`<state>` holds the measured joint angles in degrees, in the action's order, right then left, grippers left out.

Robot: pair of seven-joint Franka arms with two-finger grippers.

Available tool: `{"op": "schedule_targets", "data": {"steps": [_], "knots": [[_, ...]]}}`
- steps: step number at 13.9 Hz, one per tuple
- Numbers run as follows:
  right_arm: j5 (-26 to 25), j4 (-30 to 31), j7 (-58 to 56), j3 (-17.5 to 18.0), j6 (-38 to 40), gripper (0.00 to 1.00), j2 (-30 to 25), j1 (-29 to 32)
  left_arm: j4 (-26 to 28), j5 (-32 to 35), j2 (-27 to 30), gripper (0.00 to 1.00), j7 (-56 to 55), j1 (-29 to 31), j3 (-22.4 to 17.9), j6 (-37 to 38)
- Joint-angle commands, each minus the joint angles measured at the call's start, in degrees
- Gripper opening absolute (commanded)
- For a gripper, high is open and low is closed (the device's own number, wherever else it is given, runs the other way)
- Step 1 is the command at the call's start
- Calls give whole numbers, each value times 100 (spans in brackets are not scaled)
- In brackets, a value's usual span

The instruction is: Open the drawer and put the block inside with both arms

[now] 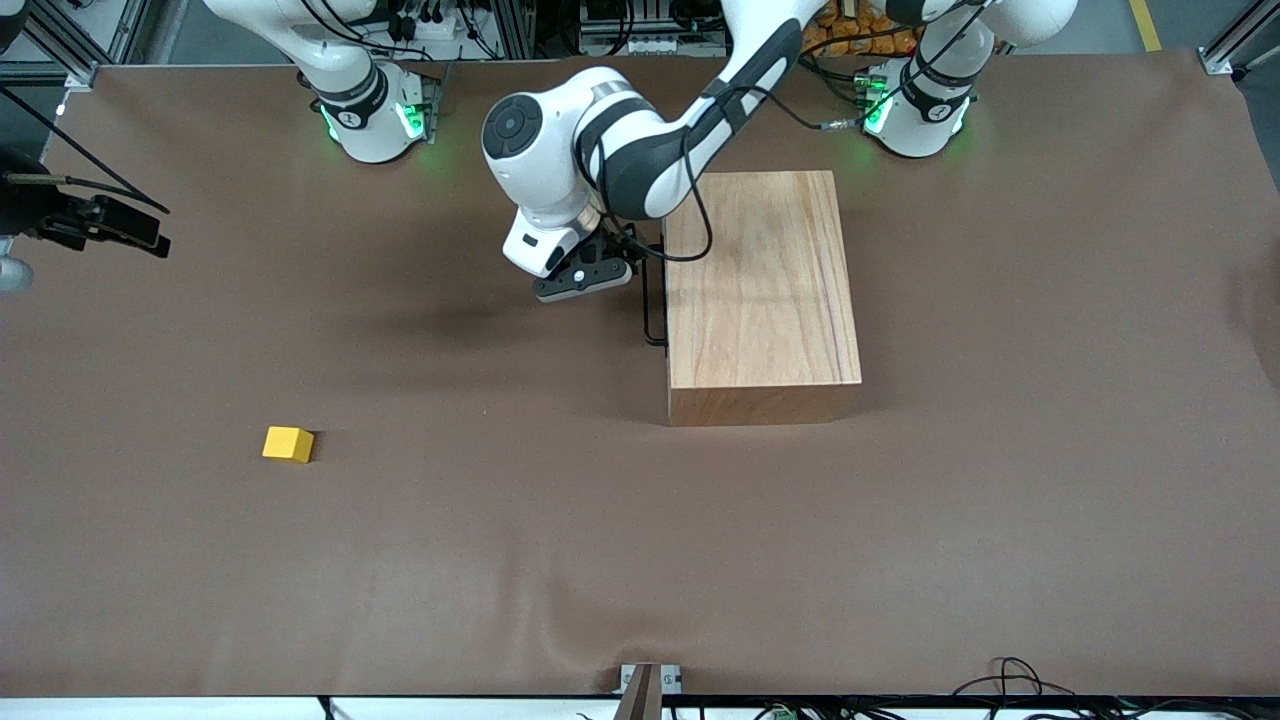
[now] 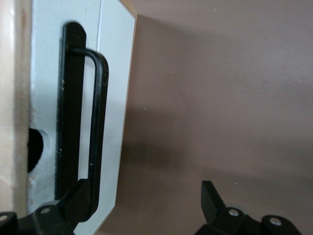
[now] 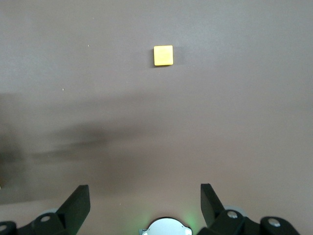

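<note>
— Black wire handle [image 2: 98, 122]: status?
— My left gripper [image 2: 142, 205] is standing with fingers apart, one seemingly touching it; drawer [image 2: 110, 73] shut in the wooden box [image 1: 760, 290].
— Block [image 1: 288, 444]?
— Lying toward the right arm's end; my right gripper [image 3: 144, 205] is hanging above, spread wide.

A high front camera looks down across the brown table [image 1: 640, 560] toward the two arm bases along the top of the frame. The left wrist camera sits very close to the drawer [image 2: 115, 98] front and its black handle [image 2: 95, 122], which the front view shows mid-frame. The right wrist camera looks straight down from high up; the yellow block [image 3: 163, 55] appears there and in the front view's lower left.
</note>
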<state>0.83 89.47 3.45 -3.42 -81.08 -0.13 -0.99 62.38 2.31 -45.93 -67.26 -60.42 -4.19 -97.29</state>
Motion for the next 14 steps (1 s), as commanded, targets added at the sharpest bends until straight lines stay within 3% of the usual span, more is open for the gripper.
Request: {"op": "schedule_targets", "data": {"steps": [1,14], "knots": [[-57,-61,42,-27,58,100,-13,-86,-174,138,-74,100,-156,-111,-126,298],[-48,-53,51,-27,66,100,57,-182,-165,761,-381,100,661,-181,-178,289]]}}
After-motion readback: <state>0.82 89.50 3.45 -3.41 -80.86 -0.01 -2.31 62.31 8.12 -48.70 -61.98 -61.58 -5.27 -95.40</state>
